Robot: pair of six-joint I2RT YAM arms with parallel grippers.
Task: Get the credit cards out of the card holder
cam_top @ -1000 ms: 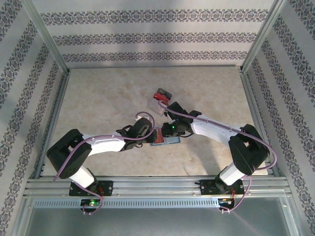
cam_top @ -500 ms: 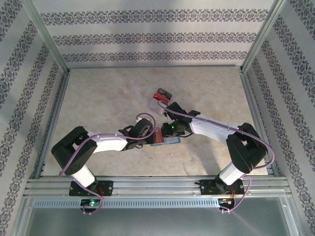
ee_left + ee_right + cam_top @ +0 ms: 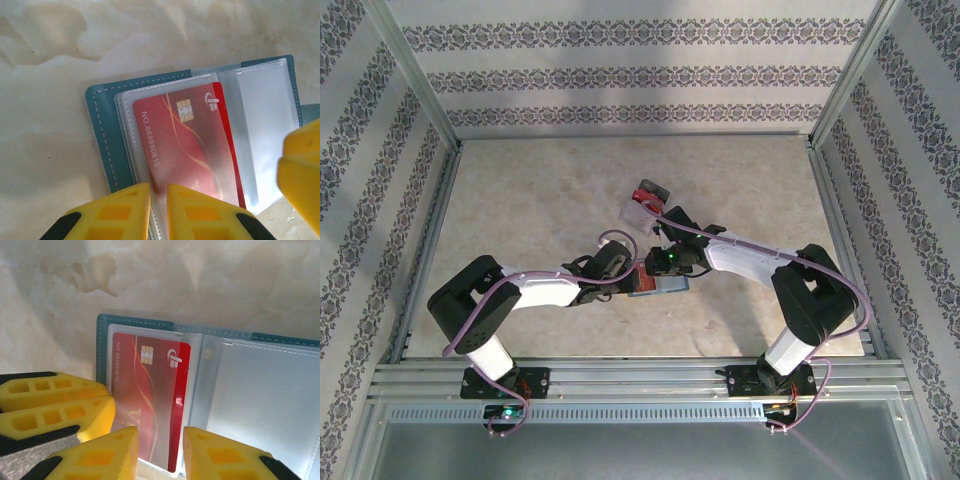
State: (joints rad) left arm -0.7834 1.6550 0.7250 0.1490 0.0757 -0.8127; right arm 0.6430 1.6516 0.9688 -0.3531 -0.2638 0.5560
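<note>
Your card holder lies open near the middle of the table, the red card inside its clear sleeve — you have nothing out yet. The left gripper is nearly pressed together at the sleeve's near edge; whether it pinches, I cannot tell. The right gripper stands parted over the card's end — the whole pull remains.

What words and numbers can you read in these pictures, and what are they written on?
"NO 888880810": white print along the red card inside the card holder; the last digits are unsure.
The white logo beside the chip: a sign, no readable letters.
No other text can be read.
</note>
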